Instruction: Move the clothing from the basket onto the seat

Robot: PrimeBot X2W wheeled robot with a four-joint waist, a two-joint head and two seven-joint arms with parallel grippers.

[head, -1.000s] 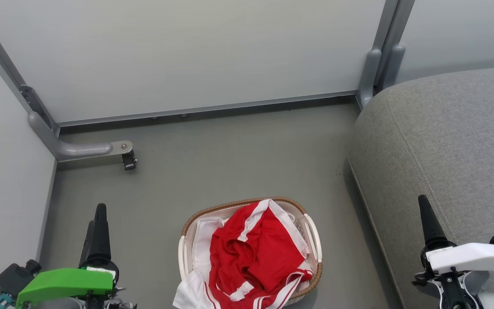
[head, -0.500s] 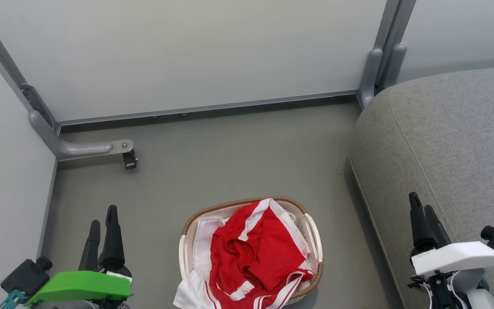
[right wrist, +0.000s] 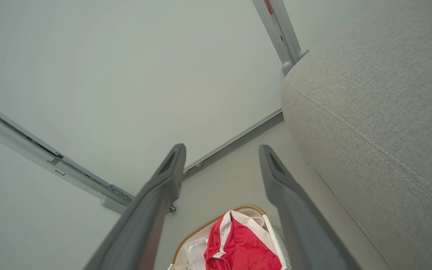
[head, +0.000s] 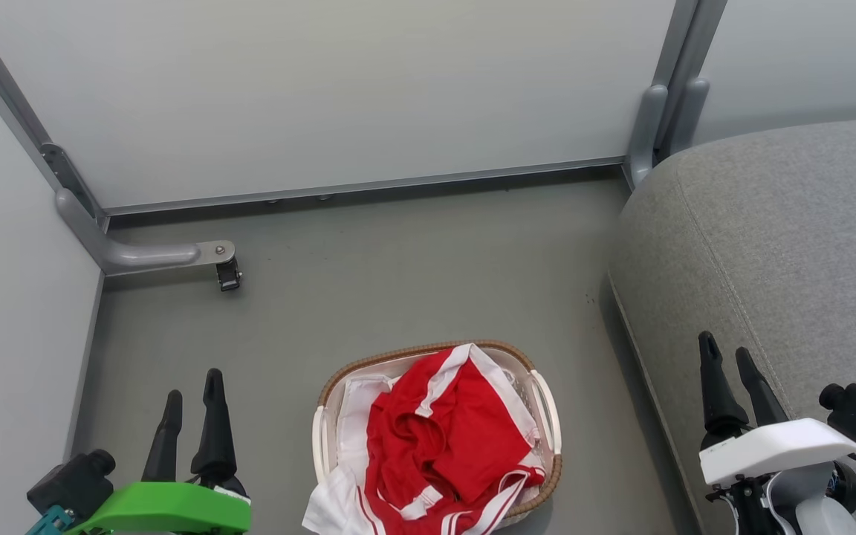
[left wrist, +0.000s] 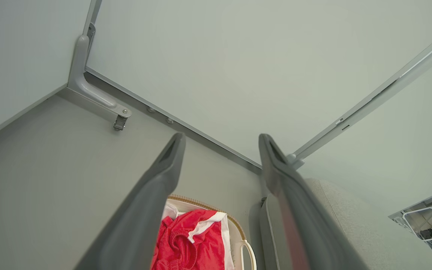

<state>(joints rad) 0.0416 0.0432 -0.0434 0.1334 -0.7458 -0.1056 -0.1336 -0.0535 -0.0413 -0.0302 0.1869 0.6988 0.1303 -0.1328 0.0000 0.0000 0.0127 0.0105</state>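
Red clothing [head: 443, 438] with white trim lies bunched in the cream basket [head: 545, 405] on the grey floor, low in the head view's centre; one white-striped edge spills over the basket's near rim. The basket's white liner [head: 357, 405] shows at its left. The grey seat [head: 777, 245] rises to the right of the basket. My left gripper [head: 192, 385] stands open left of the basket, empty. My right gripper [head: 725, 349] stands open over the seat's edge, empty. The left wrist view shows the clothing [left wrist: 189, 243] below my open fingers; the right wrist view shows the clothing [right wrist: 242, 247] and the seat [right wrist: 381, 112].
Pale partition panels close off the back and left, on a grey metal frame with a foot bracket [head: 175, 256] and a small black caster [head: 228, 279] on the floor. A grey post [head: 651, 126] stands at the seat's far corner. Bare floor lies between basket and panels.
Both grippers have kept their fingers apart. The left gripper has shifted right and down in the picture, the right gripper slightly left. The camera has drifted a little.
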